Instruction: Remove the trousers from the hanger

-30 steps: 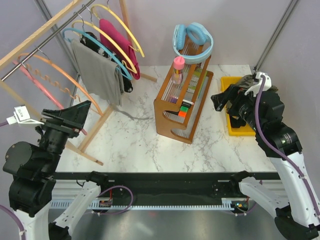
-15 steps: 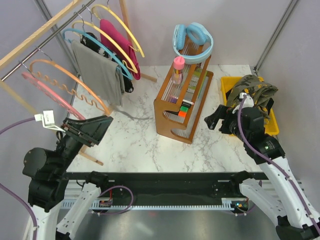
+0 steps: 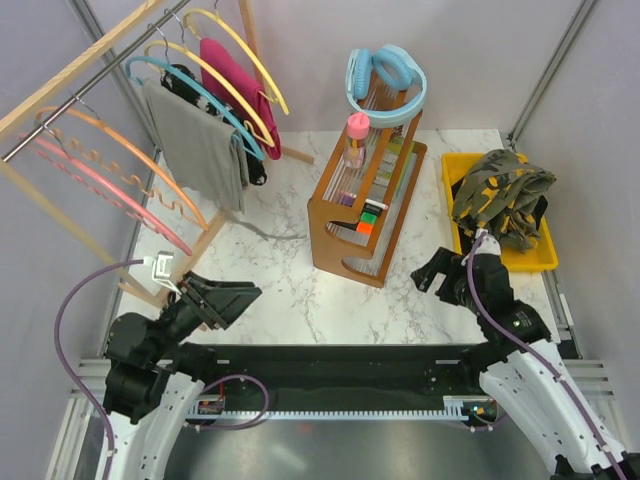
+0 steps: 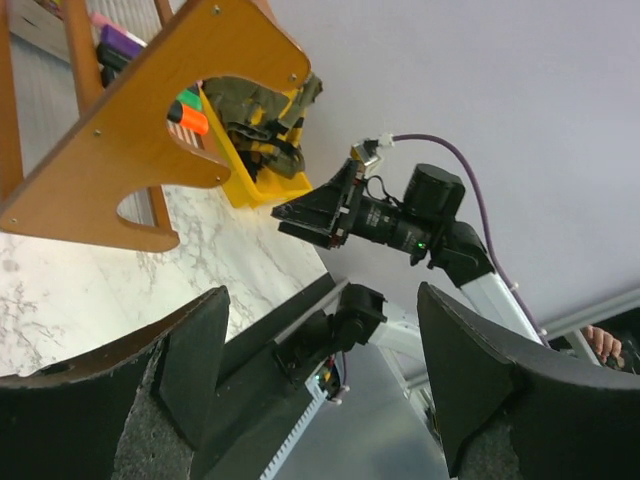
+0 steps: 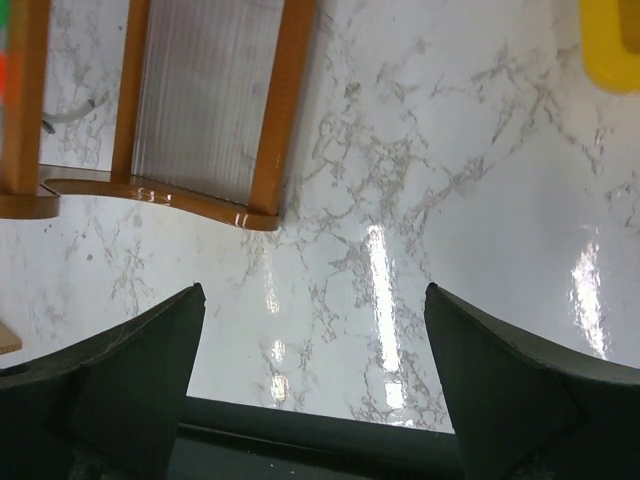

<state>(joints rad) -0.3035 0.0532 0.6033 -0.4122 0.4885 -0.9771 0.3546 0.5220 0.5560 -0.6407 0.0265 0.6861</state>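
The camouflage trousers (image 3: 500, 192) lie bunched in the yellow bin (image 3: 457, 167) at the right; they also show in the left wrist view (image 4: 255, 105). The black trousers (image 3: 258, 168) hang on a yellow hanger, mostly hidden behind the grey garment (image 3: 200, 150). My left gripper (image 3: 236, 299) is open and empty, near the table's front left (image 4: 320, 380). My right gripper (image 3: 436, 268) is open and empty over bare marble, in front of the bin (image 5: 315, 380).
A wooden rack (image 3: 365, 205) with a pink bottle and blue headphones (image 3: 385, 80) stands mid-table. A magenta garment (image 3: 235, 85) hangs on a yellow hanger. Orange and pink hangers (image 3: 120, 175) hang bare on the wooden clothes rail at left.
My right gripper has drawn back from over the yellow bin toward the near edge, leaving the camouflage trousers in the bin. My left arm has dropped and moved right, toward the front.
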